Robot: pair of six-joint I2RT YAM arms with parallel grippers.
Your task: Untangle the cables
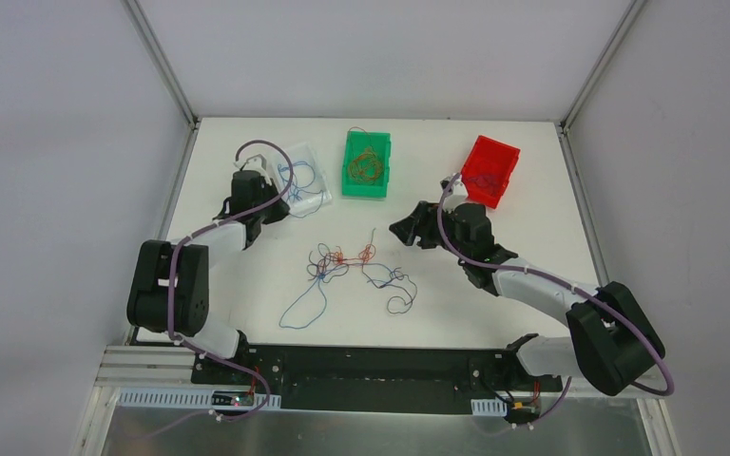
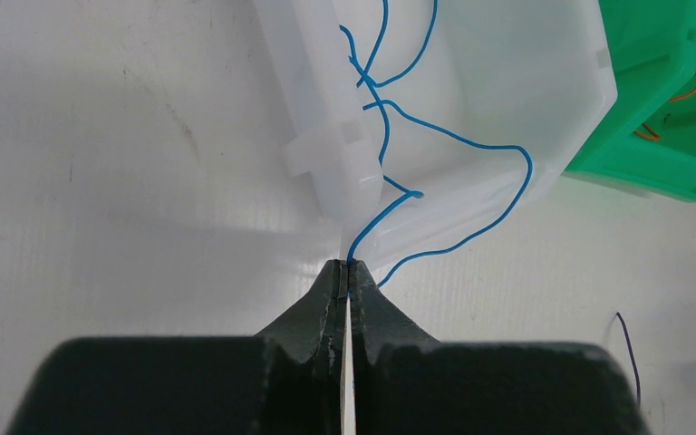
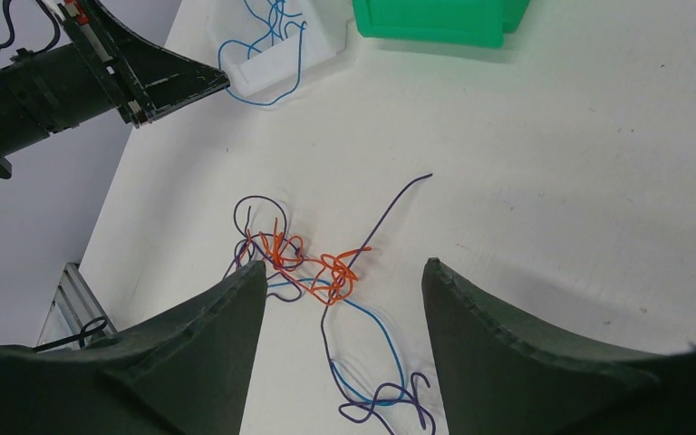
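Cable [image 2: 371,226], blue, pinched in left tool [image 2: 348,268].

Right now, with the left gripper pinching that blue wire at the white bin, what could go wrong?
The left gripper holds the blue wire at its very fingertips; it may slip out.
That wire crosses other blue loops over the rim of the white bin; pulling may drag them or the bin.
The open right gripper hangs to the right of the knot; closing now would catch nothing.

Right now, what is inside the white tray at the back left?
Thin blue cables lie looped inside the white tray. One strand runs over its near rim to the left claw, which is shut on it. From above, the left arm hides the tray's left part.
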